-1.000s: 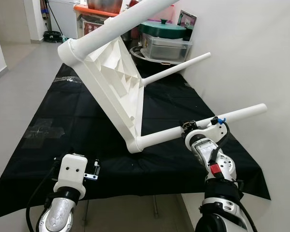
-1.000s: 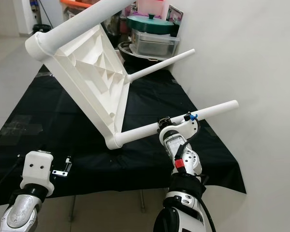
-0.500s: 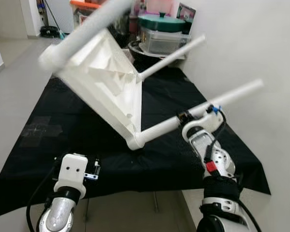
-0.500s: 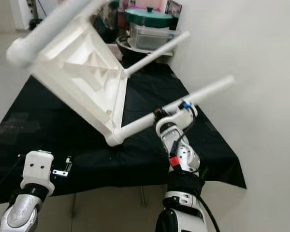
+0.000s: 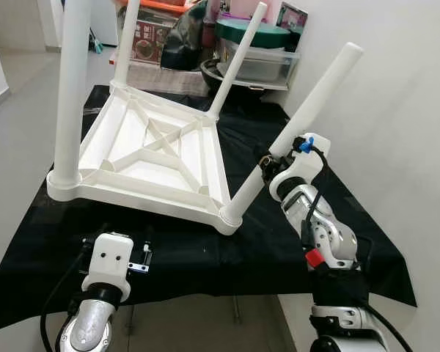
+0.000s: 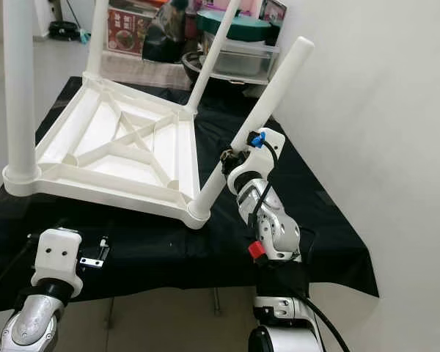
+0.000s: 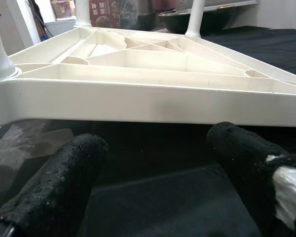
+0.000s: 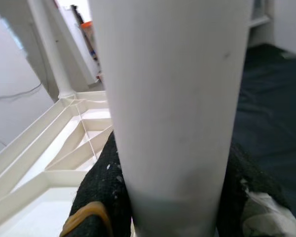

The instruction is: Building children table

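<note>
- Four white legs stand up from the white plastic children's table [image 5: 150, 158], which lies upside down across the middle of the head views, its ribbed underside facing up.
- It sits on a black cloth [image 5: 337, 213] covering the work surface; whether the near right corner touches the cloth I cannot tell.
- My right gripper [image 5: 268, 165], centre right of the left eye frame, is clamped around the near right leg [image 5: 315, 99], fairly low on it, above the corner socket. That leg leans away toward the upper right, with the white wall [image 5: 396, 110] behind it.
- In the right wrist view the leg sits squarely between my black fingers [image 8: 106, 192], pads pressed on both sides.
- My left gripper [image 7: 158, 173] hangs low at the lower left of the head views, near the front edge of the cloth. Fingers spread wide, holding nothing; the table's near rim runs straight across ahead of them, apart from the tips.
- The near left leg [image 5: 70, 88] stands upright at the upper left; the two far legs rise at the top centre.
- Behind the table, top of the frame: a clear plastic storage box with a green lid [image 5: 260, 55], next to a dark bag [image 5: 183, 48].
</note>
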### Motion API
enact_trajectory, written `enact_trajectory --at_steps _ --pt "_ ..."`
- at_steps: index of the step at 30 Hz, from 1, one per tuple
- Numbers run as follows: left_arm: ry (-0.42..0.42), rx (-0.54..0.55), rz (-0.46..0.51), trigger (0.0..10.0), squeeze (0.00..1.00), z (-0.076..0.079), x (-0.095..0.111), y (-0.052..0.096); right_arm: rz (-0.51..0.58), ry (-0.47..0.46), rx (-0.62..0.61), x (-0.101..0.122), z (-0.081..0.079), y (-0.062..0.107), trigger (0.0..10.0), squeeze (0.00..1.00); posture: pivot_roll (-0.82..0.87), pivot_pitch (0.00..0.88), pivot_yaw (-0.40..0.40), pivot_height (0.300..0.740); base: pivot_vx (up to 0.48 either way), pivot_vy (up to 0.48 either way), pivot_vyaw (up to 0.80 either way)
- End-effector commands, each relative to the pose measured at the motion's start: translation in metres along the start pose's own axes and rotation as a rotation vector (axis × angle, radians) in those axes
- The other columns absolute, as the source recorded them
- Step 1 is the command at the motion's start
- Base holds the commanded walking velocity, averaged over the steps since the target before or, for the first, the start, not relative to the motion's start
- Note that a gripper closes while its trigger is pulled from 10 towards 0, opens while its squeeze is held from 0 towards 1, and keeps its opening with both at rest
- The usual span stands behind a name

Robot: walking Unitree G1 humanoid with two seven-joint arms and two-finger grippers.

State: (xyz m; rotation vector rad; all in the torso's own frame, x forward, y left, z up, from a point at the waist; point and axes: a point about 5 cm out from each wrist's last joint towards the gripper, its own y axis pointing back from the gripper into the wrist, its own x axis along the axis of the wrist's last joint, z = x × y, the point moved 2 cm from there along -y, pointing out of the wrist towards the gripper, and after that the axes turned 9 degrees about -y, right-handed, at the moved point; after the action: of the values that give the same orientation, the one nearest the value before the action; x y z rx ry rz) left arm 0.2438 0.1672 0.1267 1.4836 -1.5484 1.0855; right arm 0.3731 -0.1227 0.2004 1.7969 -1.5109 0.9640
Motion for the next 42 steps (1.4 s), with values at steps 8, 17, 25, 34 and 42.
enact_trajectory --at_steps 8,17,25,34,42 --pt "-0.006 -0.019 -0.001 10.0 0.00 0.005 -0.001 -0.001 -0.078 0.207 0.215 -0.030 -0.019 0.014 10.0 0.00 0.09 0.000 -0.142 0.740 0.000 0.000 0.00" --pt "-0.007 -0.016 0.002 10.0 0.00 0.005 0.000 -0.001 -0.094 0.278 0.231 -0.034 -0.020 0.014 10.0 0.00 0.10 0.000 -0.147 0.740 0.000 0.000 0.00" --pt "-0.005 -0.021 0.003 10.0 0.00 0.006 0.000 -0.001 0.000 0.280 0.234 -0.015 -0.021 0.013 10.0 1.00 0.09 0.000 -0.141 0.740 0.000 0.000 0.00" --pt "-0.004 -0.024 0.002 10.0 0.00 0.007 -0.001 -0.001 0.117 0.317 0.287 0.030 -0.037 0.012 10.0 1.00 0.09 0.000 -0.136 0.740 0.000 0.000 0.00" --pt "-0.001 -0.025 0.001 10.0 0.00 0.009 -0.001 -0.001 0.209 0.331 0.307 0.072 -0.045 0.009 10.0 1.00 0.08 0.000 -0.137 0.740 0.000 0.000 0.00"
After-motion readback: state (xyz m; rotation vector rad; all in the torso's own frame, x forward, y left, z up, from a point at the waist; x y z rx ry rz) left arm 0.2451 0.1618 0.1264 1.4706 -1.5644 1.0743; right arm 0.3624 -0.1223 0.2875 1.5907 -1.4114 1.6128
